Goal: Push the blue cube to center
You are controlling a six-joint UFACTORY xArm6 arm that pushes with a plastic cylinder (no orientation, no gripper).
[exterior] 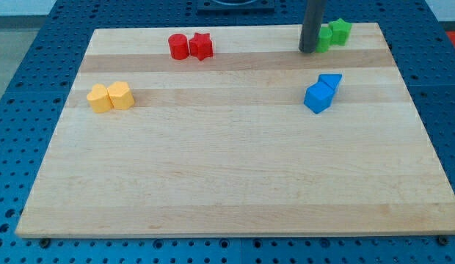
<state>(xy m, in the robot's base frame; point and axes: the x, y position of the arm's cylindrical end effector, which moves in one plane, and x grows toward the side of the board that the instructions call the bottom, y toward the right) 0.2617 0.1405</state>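
Observation:
The blue cube (317, 97) lies on the wooden board (235, 169) at the view's right, a little above mid-height. A blue triangular block (331, 81) touches its upper right side. My tip (307, 50) rests on the board near the view's top right, above the blue cube and apart from it. It stands just left of two green blocks (334, 33).
A red cylinder (178, 46) and a red star-shaped block (201, 46) sit together at the view's top, left of the middle. Two yellow blocks (111, 97) sit side by side at the view's left. A blue perforated table surrounds the board.

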